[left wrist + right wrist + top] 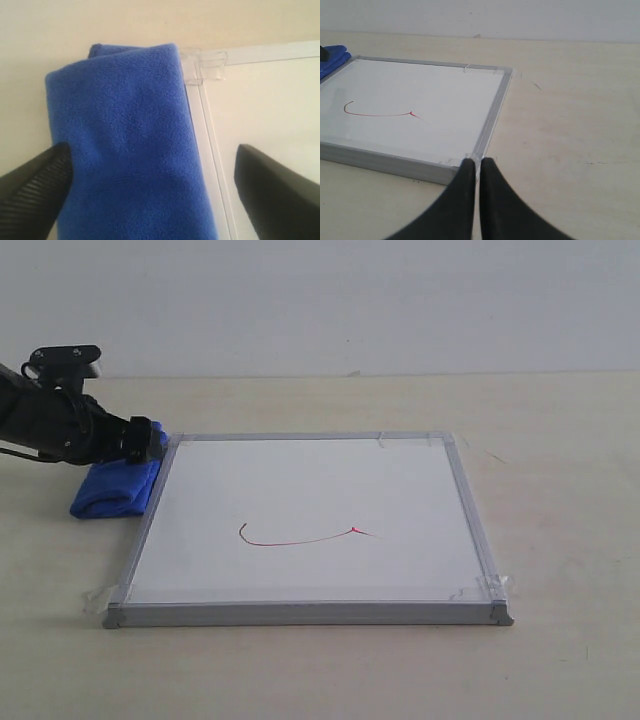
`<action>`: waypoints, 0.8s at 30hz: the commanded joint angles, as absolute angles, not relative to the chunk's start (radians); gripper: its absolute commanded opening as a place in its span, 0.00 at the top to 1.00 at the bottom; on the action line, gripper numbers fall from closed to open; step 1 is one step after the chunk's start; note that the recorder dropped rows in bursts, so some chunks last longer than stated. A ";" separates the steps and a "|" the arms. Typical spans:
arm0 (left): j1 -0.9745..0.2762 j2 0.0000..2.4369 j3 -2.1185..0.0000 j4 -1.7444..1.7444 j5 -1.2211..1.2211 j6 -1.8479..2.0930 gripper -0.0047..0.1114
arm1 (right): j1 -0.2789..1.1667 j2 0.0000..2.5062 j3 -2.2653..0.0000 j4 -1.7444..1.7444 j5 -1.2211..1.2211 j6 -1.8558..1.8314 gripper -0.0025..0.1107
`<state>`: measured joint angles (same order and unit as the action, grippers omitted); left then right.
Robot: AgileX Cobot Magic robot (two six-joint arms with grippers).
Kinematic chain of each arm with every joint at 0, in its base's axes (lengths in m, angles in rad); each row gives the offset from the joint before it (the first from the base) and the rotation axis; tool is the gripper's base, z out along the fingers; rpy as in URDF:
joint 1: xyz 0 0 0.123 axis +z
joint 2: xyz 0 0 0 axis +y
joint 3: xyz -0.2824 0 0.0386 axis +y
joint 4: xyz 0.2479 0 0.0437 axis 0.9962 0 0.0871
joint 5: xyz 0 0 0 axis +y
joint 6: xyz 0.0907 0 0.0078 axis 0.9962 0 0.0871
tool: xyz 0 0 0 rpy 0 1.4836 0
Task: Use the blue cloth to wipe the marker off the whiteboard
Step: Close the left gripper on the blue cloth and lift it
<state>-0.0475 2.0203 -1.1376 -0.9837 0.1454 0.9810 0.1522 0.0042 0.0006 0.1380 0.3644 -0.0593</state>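
The whiteboard (pixel 320 480) lies flat on the table, and the marker (pixel 300 540) is a thin red curve near its middle. Against the board's left edge rests the blue cloth (pixel 115 490), a folded bundle. My left gripper (pixel 152 440) hovers at the cloth's far end. In the left wrist view it (pixel 152 150) is open and straddles the blue cloth (pixel 125 150): one finger stands beside the cloth's outer edge, the other over the whiteboard (pixel 270 110). My right gripper (pixel 475 161) is shut and empty, held well above the table, its wrist view showing a taped corner of the whiteboard (pixel 420 90). It does not show in the exterior view.
The board has a raised silver-grey frame (pixel 300 614) with clear tape at its corners (pixel 202 67). Pale bare tabletop (pixel 560 490) stretches to the right of the board and in front of it. A white wall (pixel 350 300) closes the far side.
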 commanded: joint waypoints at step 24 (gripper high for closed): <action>-0.055 2.103 -1.135 -0.979 0.120 0.957 0.26 | 0.149 0.000 0.000 0.136 0.363 -0.062 0.98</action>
<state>-0.0487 2.0899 -1.1376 -0.9774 0.1126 0.9663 0.1522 0.0042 0.0006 0.1380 0.3644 -0.0593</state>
